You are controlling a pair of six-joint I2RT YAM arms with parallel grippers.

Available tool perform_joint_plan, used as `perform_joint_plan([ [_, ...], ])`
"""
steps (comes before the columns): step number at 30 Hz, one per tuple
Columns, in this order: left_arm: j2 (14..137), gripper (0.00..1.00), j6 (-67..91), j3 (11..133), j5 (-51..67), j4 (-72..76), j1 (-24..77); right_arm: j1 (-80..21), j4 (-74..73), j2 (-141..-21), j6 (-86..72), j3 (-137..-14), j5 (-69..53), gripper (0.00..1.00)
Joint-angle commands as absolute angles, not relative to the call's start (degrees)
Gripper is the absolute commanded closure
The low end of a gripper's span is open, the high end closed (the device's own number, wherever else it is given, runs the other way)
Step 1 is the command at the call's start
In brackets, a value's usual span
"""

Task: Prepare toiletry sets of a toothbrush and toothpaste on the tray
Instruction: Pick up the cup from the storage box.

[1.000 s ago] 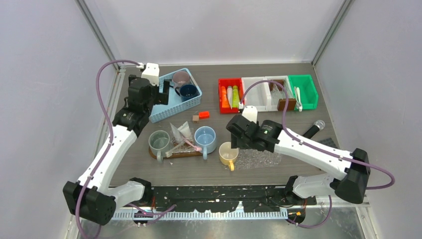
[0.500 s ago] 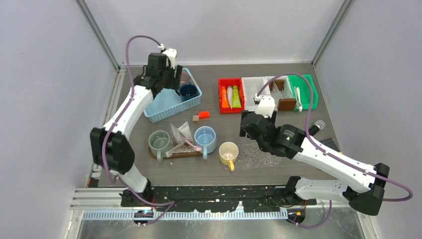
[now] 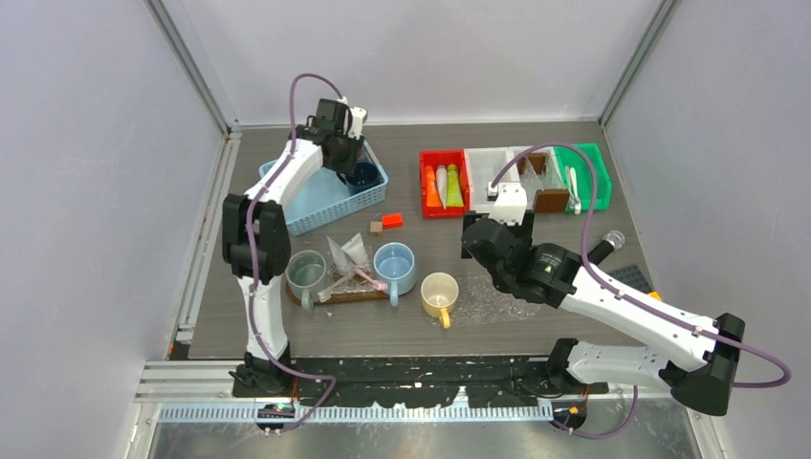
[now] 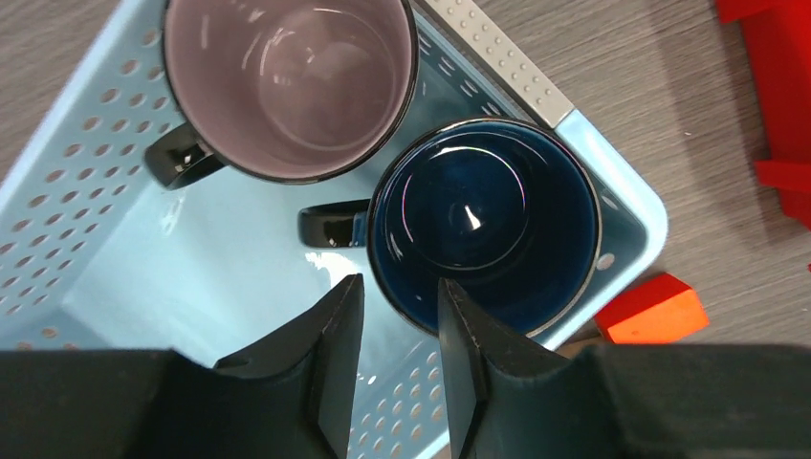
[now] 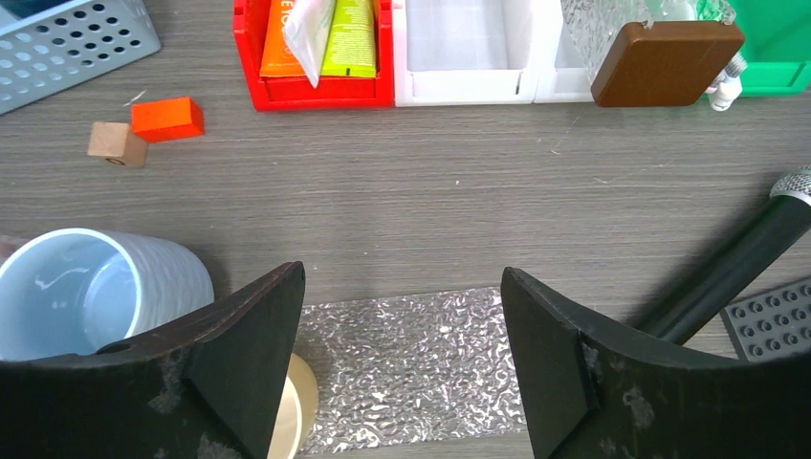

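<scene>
1. The navy mug [image 4: 483, 225] stands upright in a corner of the pale blue basket [image 4: 96, 277], just beside the mauve mug [image 4: 287, 76].
2. We see the left gripper [image 4: 399, 283] hanging over the navy mug's rim beside the handle; its fingers are only narrowly parted, one over the basket floor outside the mug wall and the other over the mug's mouth; the gap is wider than the wall, the gripper holds nothing, and we cannot tell whether either finger touches.
3. The toothpaste tubes [image 5: 349, 33], orange, white and green, lie side by side in the red bin [image 5: 316, 91], well apart from the right gripper [image 5: 402, 275].
4. The right gripper's fingers are spread wide and empty above a crinkled clear film [image 5: 411, 363]; the cream-yellow mug [image 5: 287, 411] shows just beside one finger.
5. In the top view the brown tray [image 3: 349, 297] carries the grey-green mug [image 3: 306, 272] and the light blue mug [image 3: 394, 265]; the cream-yellow mug stands on the table near it.
</scene>
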State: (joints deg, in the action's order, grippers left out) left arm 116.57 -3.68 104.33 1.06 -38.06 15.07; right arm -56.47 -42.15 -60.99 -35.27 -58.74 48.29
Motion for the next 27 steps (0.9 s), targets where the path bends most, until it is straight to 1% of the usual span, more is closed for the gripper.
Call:
perform_joint_plan([
  [1, 120.6, 0.64, -4.8, 108.8, 3.3, -39.4, 14.7, -55.8, -39.0, -60.2, -33.8, -57.6, 51.1, 0.18],
  [5, 123.8, 0.67, -5.3, 111.6, 3.1, -39.0, 14.7, -55.4, -38.5, -60.4, -33.4, -57.2, 50.9, 0.18],
  [11, 127.7, 0.67, -6.2, 114.7, 2.9, -39.5, 14.7, -54.7, -38.4, -60.5, -33.5, -56.4, 50.7, 0.18],
  [17, 129.1, 0.67, -6.6, 114.8, 5.7, -41.1, 14.7, -54.0, -38.2, -60.4, -33.7, -55.8, 50.2, 0.18],
  [23, 126.9, 0.97, -5.9, 114.8, 6.0, -44.5, 14.8, -53.5, -38.1, -60.3, -33.4, -55.5, 49.6, 0.18],
  [24, 125.8, 1.0, -5.1, 114.4, 4.7, -44.8, 14.7, -53.5, -38.0, -60.3, -33.4, -55.5, 49.6, 0.18],
  [27, 122.0, 1.0, -3.2, 111.8, 0.7, -43.8, 14.7, -53.4, -38.0, -60.2, -33.4, -55.4, 49.4, 0.18],
])
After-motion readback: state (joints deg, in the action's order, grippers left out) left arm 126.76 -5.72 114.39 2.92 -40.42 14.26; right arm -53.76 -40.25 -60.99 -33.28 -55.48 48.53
